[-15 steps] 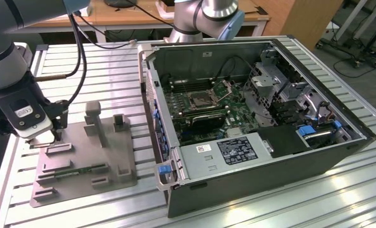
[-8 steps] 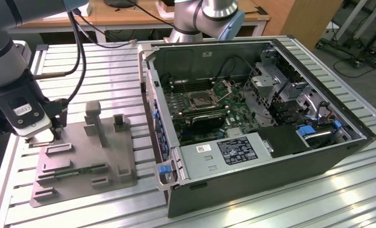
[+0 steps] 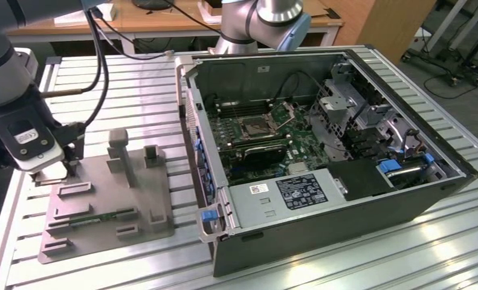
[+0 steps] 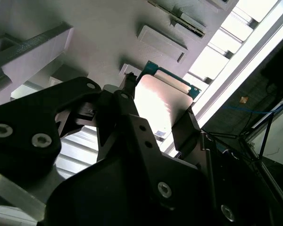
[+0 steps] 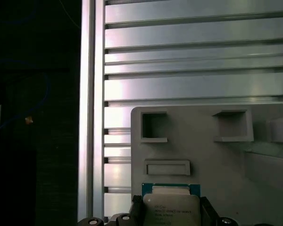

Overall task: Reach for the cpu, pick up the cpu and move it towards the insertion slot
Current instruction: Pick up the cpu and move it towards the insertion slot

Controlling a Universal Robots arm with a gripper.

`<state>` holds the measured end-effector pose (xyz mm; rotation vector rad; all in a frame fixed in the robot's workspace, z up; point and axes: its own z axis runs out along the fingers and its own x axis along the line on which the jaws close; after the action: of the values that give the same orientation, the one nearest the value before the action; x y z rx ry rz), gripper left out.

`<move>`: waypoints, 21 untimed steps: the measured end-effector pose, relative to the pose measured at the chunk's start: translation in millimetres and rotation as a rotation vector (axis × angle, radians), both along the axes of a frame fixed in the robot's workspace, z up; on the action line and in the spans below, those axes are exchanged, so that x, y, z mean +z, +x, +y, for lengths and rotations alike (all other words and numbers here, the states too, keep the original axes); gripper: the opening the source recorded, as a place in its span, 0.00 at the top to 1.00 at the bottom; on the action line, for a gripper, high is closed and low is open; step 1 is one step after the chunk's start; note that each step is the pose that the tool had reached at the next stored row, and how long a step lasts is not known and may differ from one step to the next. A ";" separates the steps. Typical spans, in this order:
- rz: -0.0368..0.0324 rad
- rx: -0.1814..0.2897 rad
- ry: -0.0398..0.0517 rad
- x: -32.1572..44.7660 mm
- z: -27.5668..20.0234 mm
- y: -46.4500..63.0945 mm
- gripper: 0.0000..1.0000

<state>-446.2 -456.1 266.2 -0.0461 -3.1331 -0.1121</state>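
Gripper (image 5: 171,210): jaws standing narrow, clamping the cpu (image 4: 161,101) by two opposite edges. Cpu sitting squarely between the jaws, grey tray (image 5: 212,160) lying beyond it. Insertion slot (image 3: 259,125) lying well apart, inside the computer case (image 3: 344,225).

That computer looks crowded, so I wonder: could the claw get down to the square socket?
Probably yes: the case is open on top, the insertion slot lies bare with its latch raised; the claw is off over the grey tray.

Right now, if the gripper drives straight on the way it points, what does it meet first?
The cpu, directly ahead of the gripper; the grey tray lies behind it. Whether they already touch is unclear.
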 end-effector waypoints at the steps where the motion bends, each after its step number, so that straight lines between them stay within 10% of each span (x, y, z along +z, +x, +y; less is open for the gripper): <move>1: 0.0000 0.000 0.0000 0.7 0.0 0.0 0.45; 21: 0.0000 0.000 0.0000 14.4 0.0 0.0 0.45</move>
<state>-446.2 -456.1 280.6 -0.0461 -3.1331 -0.1121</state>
